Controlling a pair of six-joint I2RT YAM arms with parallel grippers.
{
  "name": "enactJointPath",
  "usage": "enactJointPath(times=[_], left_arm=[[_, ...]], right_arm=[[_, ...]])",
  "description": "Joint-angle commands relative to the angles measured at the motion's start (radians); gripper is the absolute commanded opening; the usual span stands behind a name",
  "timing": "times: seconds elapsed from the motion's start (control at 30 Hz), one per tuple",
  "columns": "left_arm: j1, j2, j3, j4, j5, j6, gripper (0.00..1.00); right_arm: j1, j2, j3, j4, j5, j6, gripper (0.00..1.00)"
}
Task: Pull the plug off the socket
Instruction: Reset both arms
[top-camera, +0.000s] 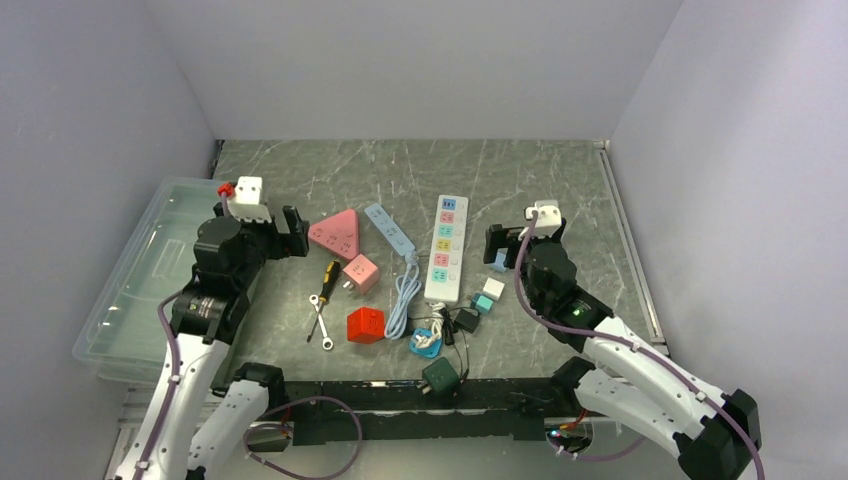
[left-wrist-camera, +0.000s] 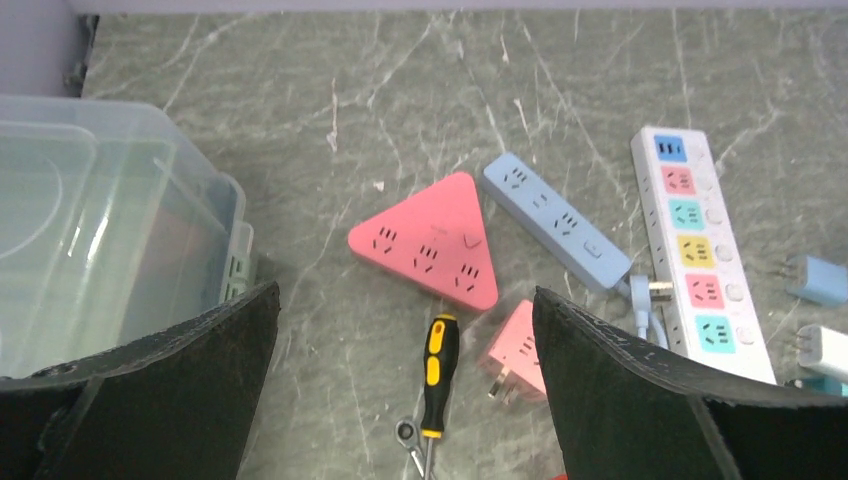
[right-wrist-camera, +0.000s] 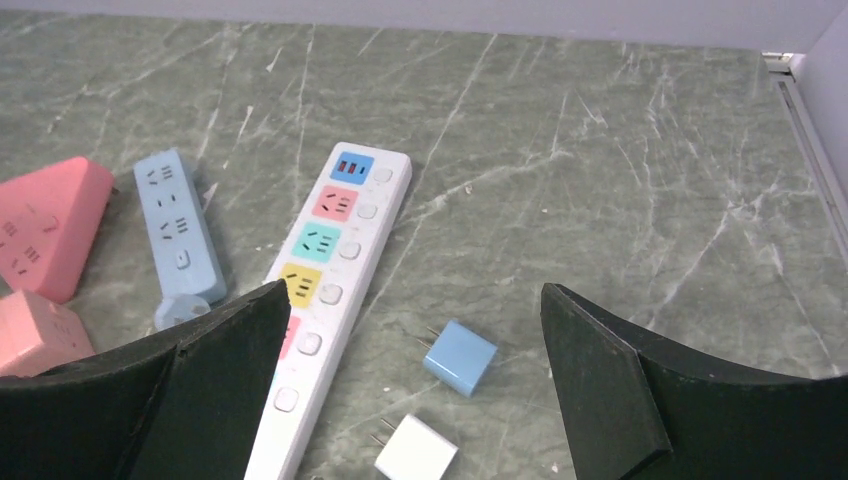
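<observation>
A long white socket strip (top-camera: 445, 248) (right-wrist-camera: 335, 260) (left-wrist-camera: 695, 260) with coloured outlets lies mid-table, and the outlets that show are bare. A blue plug adapter (right-wrist-camera: 460, 358) and a white one (right-wrist-camera: 417, 448) lie loose on the table right of it, prongs free. The blue strip (top-camera: 389, 228) (left-wrist-camera: 555, 215) rests to its left, its cord plug (left-wrist-camera: 648, 292) lying against the white strip's edge. My right gripper (top-camera: 497, 248) (right-wrist-camera: 415, 287) hovers open above the two adapters. My left gripper (top-camera: 300, 232) (left-wrist-camera: 406, 290) is open over the screwdriver (left-wrist-camera: 437, 375).
A pink triangular strip (top-camera: 336, 234), pink cube adapter (top-camera: 360, 272), red cube (top-camera: 366, 325), wrench (top-camera: 320, 325) and several small adapters (top-camera: 466, 320) crowd the front middle. A clear plastic bin (top-camera: 150, 260) stands at the left edge. Walls close in on three sides.
</observation>
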Motion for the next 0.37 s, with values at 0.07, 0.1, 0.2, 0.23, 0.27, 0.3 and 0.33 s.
enactJointPath(times=[0.07,0.1,0.2,0.23,0.27,0.3,0.33], left_arm=[[-0.001,0.028,0.016,-0.05,-0.02,0.014,1.0],[-0.001,0.034,0.019,-0.054,-0.021,0.013,1.0],[-0.001,0.04,0.021,-0.058,-0.027,0.01,1.0],[-0.001,0.04,0.02,-0.058,-0.027,0.011,1.0],[-0.001,0.04,0.019,-0.059,-0.03,0.012,1.0],[-0.001,0.04,0.019,-0.059,-0.032,0.012,1.0],[-0.001,0.041,0.018,-0.059,-0.036,0.014,1.0]], right_arm=[[0.005,-0.057,-0.029,0.053,-0.017,-0.062,1.0],[0.005,-0.067,-0.033,0.055,-0.019,-0.062,1.0],[0.004,-0.087,-0.041,0.062,-0.012,-0.053,1.0],[0.004,-0.086,-0.041,0.062,-0.001,-0.049,1.0],[0.005,-0.083,-0.039,0.059,0.018,-0.045,1.0],[0.004,-0.079,-0.037,0.059,0.026,-0.042,1.0],[0.004,-0.079,-0.041,0.067,0.03,-0.043,1.0]])
